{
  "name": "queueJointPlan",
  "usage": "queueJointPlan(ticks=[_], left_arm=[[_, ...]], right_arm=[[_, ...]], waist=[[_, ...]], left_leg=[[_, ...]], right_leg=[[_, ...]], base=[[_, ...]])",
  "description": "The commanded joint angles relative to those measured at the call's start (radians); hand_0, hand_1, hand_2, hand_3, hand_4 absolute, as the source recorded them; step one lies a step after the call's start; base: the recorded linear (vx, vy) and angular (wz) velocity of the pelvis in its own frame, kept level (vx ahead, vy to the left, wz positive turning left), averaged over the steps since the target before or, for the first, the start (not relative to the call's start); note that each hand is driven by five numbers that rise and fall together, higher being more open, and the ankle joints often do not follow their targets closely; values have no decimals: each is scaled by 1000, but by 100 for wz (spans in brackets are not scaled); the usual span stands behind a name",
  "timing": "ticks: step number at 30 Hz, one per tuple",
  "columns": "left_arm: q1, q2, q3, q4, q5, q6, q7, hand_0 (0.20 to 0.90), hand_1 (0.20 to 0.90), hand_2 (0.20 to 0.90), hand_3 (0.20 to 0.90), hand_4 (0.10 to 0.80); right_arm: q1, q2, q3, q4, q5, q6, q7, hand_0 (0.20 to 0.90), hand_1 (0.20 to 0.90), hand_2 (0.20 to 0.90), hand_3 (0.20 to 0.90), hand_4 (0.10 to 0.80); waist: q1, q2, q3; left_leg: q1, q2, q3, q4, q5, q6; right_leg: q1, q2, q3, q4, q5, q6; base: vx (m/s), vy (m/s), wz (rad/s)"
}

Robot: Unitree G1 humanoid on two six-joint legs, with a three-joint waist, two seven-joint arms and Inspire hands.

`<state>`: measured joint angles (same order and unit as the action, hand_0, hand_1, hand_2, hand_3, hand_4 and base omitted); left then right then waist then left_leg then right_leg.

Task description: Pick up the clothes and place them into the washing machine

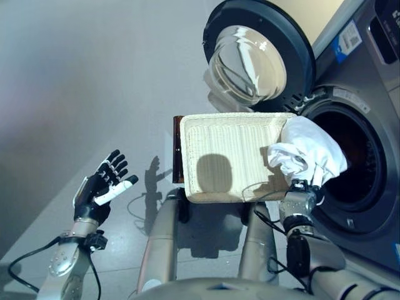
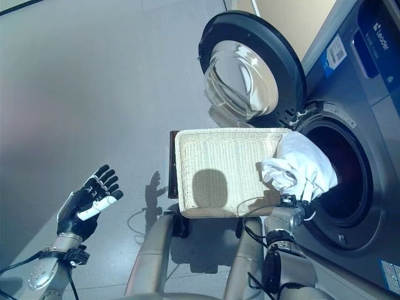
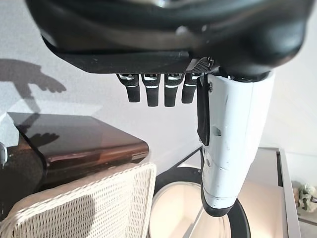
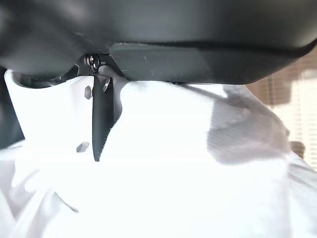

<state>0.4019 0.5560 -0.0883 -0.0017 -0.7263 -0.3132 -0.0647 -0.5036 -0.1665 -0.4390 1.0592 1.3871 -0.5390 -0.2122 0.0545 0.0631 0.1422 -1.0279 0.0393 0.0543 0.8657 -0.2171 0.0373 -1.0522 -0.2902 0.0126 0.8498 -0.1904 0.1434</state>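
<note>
A white garment (image 1: 309,150) hangs bunched at the rim of the washing machine's round drum opening (image 1: 359,156), just past the right end of a white wicker basket (image 1: 219,134). My right hand (image 1: 304,186) reaches up under the garment and is shut on it, and the cloth covers most of the hand. In the right wrist view the white garment (image 4: 198,173) fills the picture, pressed against the thumb. My left hand (image 1: 100,184) is held up over the floor at the lower left, open and empty, far from the basket. Its fingers (image 3: 153,91) are straight.
The washer's door (image 1: 250,56) stands swung open above the basket, its glass bowl facing me. The basket rests on a dark brown stand (image 3: 74,144). I see nothing inside the basket. Grey floor (image 1: 94,75) spreads to the left.
</note>
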Motion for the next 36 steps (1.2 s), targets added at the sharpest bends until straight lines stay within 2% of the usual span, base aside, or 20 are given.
queueJointPlan(ticks=[1, 5, 7, 9, 11, 12, 17, 18, 19, 24, 27, 28, 31, 36], left_arm=[[-30, -1, 26, -50, -13, -80, 2, 900, 900, 900, 900, 800], [-32, -3, 11, -61, -8, -84, 5, 900, 900, 900, 900, 800], [-31, 7, 4, -68, -9, -83, -1, 900, 900, 900, 900, 800], [-29, 17, -2, -67, -6, -91, -3, 900, 900, 900, 900, 800], [-30, 20, -3, -67, -3, -93, -1, 900, 900, 900, 900, 800], [-25, 29, -3, -71, 1, -93, -3, 900, 900, 900, 900, 800], [-23, 52, -8, -80, 1, -92, -12, 900, 900, 900, 900, 800], [-25, 66, -6, -87, -1, -93, -13, 900, 900, 900, 900, 800], [-26, 70, -6, -92, -3, -94, -12, 900, 900, 900, 900, 800], [-25, 98, -11, -109, -10, -85, -18, 900, 900, 900, 900, 800], [-24, 105, -11, -128, -17, -85, -25, 900, 900, 900, 900, 800], [-17, 103, -13, -135, -20, -84, -27, 900, 900, 900, 900, 800], [-7, 104, -10, -140, -20, -80, -31, 900, 900, 900, 900, 800], [10, 108, 0, -153, -27, -78, -36, 900, 900, 900, 900, 800]], right_arm=[[-46, -67, -30, -70, 30, -144, 30, 200, 200, 200, 200, 300], [-86, -56, -55, -59, 58, -173, 8, 200, 200, 200, 200, 300], [-114, -80, -62, -35, 53, -181, -14, 200, 200, 200, 200, 300], [-153, -141, -41, 8, -41, -160, -84, 200, 200, 200, 200, 300], [-166, -141, -36, 9, -57, -164, -102, 200, 200, 200, 200, 300], [-189, -179, -35, 31, -76, -152, -124, 200, 200, 200, 200, 300], [-241, -256, -45, 69, -74, -152, -160, 200, 200, 200, 200, 300], [-273, -314, -52, 86, -74, -157, -187, 200, 200, 200, 200, 300], [-287, -339, -56, 94, -69, -164, -199, 200, 200, 200, 200, 300], [-342, -504, -62, 144, -87, -163, -276, 200, 200, 200, 200, 300], [-360, -570, -56, 164, -108, -157, -307, 200, 200, 200, 200, 300], [-363, -633, -48, 175, -128, -143, -323, 200, 200, 200, 200, 300], [-371, -718, -35, 196, -141, -133, -334, 200, 200, 200, 200, 300], [-385, -815, -20, 219, -147, -147, -349, 200, 200, 200, 200, 300]], waist=[[14, 14, -13], [23, 22, -5], [28, 27, -3], [35, 36, -5], [38, 40, -6], [43, 42, -8], [49, 48, -14], [53, 52, -9], [55, 54, -16], [62, 75, -6], [64, 84, -10], [61, 93, -2], [58, 102, -3], [52, 107, -20]], left_leg=[[18, 35, -48, -139, 53, -73], [21, 37, -46, -137, 52, -73], [20, 36, -48, -121, 48, -73], [12, 38, -46, -103, 43, -76], [12, 40, -46, -105, 43, -76], [11, 44, -46, -107, 45, -78], [19, 48, -49, -129, 54, -82], [12, 48, -51, -150, 88, -82], [23, 48, -54, -157, 69, -88], [19, 49, -63, -198, 118, -97], [24, 47, -69, -209, 112, -102], [12, 48, -66, -208, 126, -104], [4, 48, -68, -201, 125, -106], [-2, 51, -69, -200, 108, -112]], right_leg=[[28, -30, 27, -52, 20, -4], [26, -29, 30, -43, 15, -5], [24, -30, 33, -26, 5, -8], [16, -32, 35, -12, 1, -10], [15, -32, 36, -11, 2, -10], [12, -32, 34, -14, 2, -11], [11, -31, 32, -18, 1, -10], [7, -31, 30, -33, 24, -13], [16, -30, 31, -29, -1, -9], [14, -26, 24, -48, 17, -14], [16, -25, 27, -46, 1, -12], [2, -26, 27, -42, 11, -15], [-10, -28, 29, -30, 7, -16], [-29, -29, 37, -12, -9, -11]], base=[[0, 0, 0], [0, 0, 0], [0, 0, 0], [0, 0, 0], [0, 0, 0], [0, 0, 0], [-16, -22, -3], [5, -54, -5], [-6, -72, 1], [-17, -54, 9], [1, -30, 9], [7, -33, 9], [5, -14, 3], [19, -3, 0]])
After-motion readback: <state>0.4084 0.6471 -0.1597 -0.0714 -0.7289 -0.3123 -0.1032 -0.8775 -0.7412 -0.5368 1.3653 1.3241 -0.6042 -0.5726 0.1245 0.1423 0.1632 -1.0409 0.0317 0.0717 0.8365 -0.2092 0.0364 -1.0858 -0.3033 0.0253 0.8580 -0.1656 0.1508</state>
